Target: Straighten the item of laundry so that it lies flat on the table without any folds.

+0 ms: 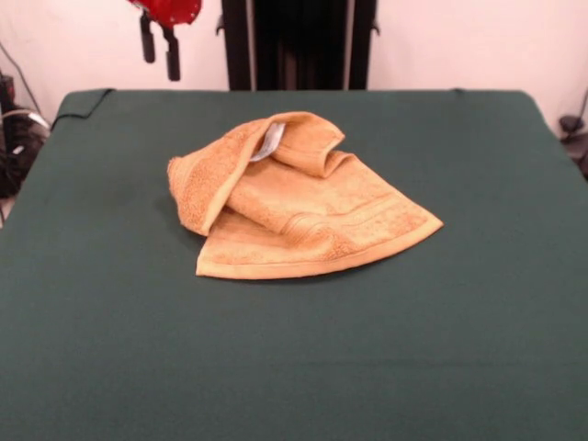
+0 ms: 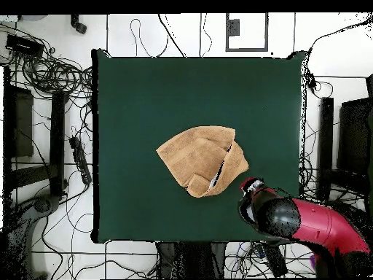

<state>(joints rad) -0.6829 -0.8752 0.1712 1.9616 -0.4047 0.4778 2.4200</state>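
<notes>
An orange-tan towel lies crumpled near the middle of the dark green table, its upper left part folded over itself in thick rolls, with a white care label showing in the fold. Its lower right corner lies flat. From overhead the towel forms a folded wedge on the table. My gripper hangs high at the far left of the front view, well away from the towel, with two dark fingers apart and nothing between them. Overhead, the red arm sits beside the towel's right corner.
Cables and dark equipment lie on the floor around the table. A dark pedestal column stands behind the far edge. Bare green cloth surrounds the towel on all sides.
</notes>
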